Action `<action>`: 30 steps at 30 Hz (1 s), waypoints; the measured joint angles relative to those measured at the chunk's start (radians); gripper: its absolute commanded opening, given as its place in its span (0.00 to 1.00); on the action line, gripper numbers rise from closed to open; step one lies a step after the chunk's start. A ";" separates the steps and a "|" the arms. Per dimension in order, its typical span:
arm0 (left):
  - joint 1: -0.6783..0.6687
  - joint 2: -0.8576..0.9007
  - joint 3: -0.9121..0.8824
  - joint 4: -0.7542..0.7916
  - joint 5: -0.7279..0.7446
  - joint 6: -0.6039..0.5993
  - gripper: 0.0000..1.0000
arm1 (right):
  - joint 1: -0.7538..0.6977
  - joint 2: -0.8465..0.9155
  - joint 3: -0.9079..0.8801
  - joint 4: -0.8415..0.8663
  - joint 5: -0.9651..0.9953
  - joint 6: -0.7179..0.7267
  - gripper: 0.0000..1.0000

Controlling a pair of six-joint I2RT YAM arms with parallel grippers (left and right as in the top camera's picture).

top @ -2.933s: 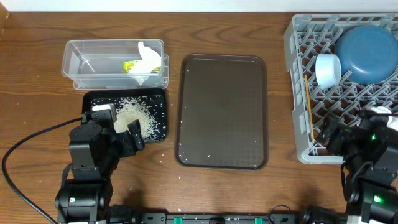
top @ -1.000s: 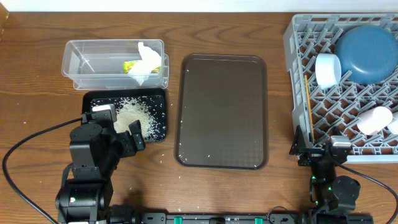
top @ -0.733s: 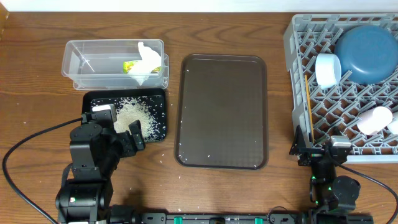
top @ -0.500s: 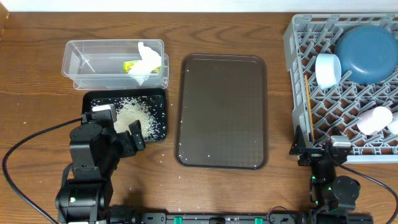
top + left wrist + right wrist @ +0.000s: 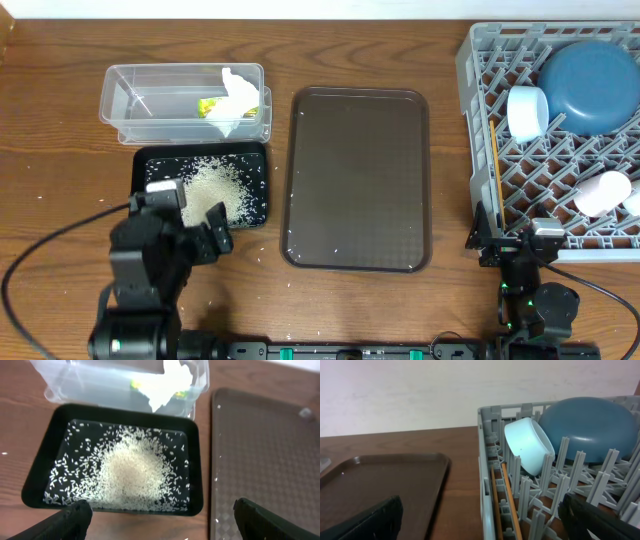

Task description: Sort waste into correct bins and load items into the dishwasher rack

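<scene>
Grey dishwasher rack (image 5: pixel 480 60) is sitting at the right of the table (image 5: pixel 60 200), holding the dark blue bowl (image 5: pixel 590 80), light blue bowl (image 5: pixel 527 111), pink cup (image 5: pixel 598 193), pale cup (image 5: pixel 633 200), and chopsticks (image 5: pixel 494 150) along its left edge. Clear tub (image 5: pixel 130 100) at far left is holding the tissue (image 5: pixel 238 92) and wrapper (image 5: pixel 211 106). Black tray (image 5: pixel 200 148) just nearer is carrying the rice (image 5: pixel 215 188). Brown tray (image 5: pixel 360 180) is lying mid-table. Left gripper (image 5: pixel 159 522) is hovering wide open at the black tray's near edge. Right gripper (image 5: pixel 480 520) is gaping wide, empty, at the rack's near left corner.
</scene>
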 measured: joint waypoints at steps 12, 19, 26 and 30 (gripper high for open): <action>0.000 -0.362 -0.460 0.470 -0.007 0.000 0.94 | 0.000 0.000 0.000 0.000 0.003 0.000 0.99; 0.000 -0.494 -0.644 0.690 -0.011 0.017 0.94 | 0.000 0.000 0.000 0.000 0.003 0.000 0.99; -0.002 -0.504 -0.652 0.663 -0.022 0.023 0.94 | 0.000 0.000 0.000 0.000 0.003 0.000 0.99; -0.002 -0.501 -0.650 0.659 -0.026 0.023 0.94 | 0.000 0.000 0.000 0.000 0.003 0.000 0.99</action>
